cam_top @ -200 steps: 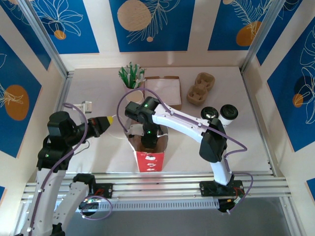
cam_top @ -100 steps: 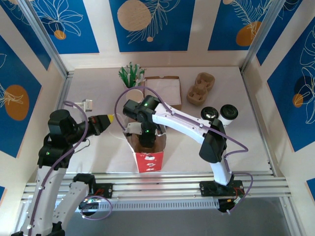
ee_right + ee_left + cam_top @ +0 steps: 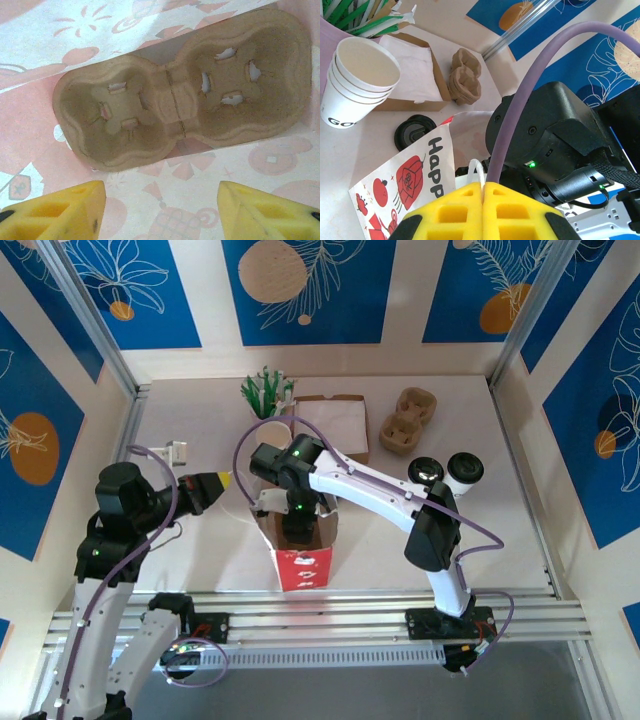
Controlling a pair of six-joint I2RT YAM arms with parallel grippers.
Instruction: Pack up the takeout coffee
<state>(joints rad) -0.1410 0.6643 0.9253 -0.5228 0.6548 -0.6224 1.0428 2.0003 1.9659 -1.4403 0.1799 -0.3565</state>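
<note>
Right tool (image 3: 161, 200) widened; one carrier (image 3: 185, 95) in bag (image 3: 302, 568).

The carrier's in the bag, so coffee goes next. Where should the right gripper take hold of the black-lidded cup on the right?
Likely the paper wall just under the lid of the black-lidded cup, approached from the side away from the second cup crowding it. It stands upright with the lid on top, whose rim would stop a side grip slipping.

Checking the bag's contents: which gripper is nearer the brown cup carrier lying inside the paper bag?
Right. The right gripper hangs open inside the paper bag, directly above the cup carrier; the left gripper is shut on a white strip at the bag's rim, outside it.
</note>
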